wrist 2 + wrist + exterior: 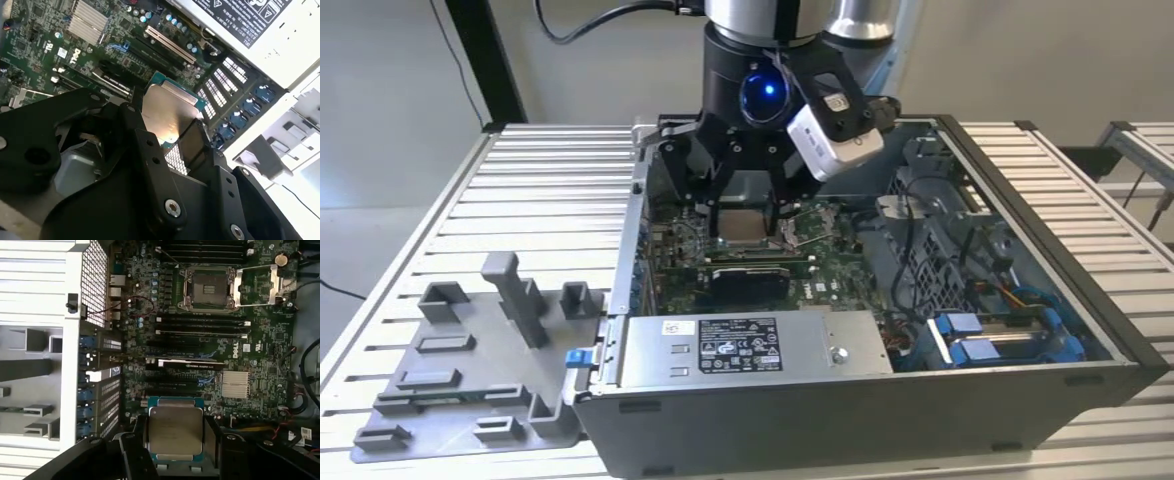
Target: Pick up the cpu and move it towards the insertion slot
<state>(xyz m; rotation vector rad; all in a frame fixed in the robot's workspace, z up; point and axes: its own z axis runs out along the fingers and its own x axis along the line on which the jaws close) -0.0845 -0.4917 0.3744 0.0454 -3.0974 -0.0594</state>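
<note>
My gripper (pixel 744 213) is shut on the cpu (pixel 744 226), a flat square chip with a silvery face, held level between the two black fingers above the green board inside the open computer case. Both wrist views show the cpu (pixel 175 432) (pixel 167 109) clamped at its two opposite edges by the gripper (pixel 175 441) (pixel 164 131). The insertion slot (pixel 207 287) is a square socket with a shiny metal frame and a dark centre; its metal cover plate (pixel 257 285) lies flipped open beside it. The cpu hangs apart from the slot, across several long black card and memory slots (pixel 200 327).
The case walls (pixel 634 250) ring the board. A silver power supply box (pixel 747 345) sits at the case's near side, with blue drive brackets (pixel 1001 335) and cables towards the exterior view's right. A grey tray with upright posts (pixel 480 370) lies on the slatted table. A finned heatsink (pixel 235 384) stands on the board.
</note>
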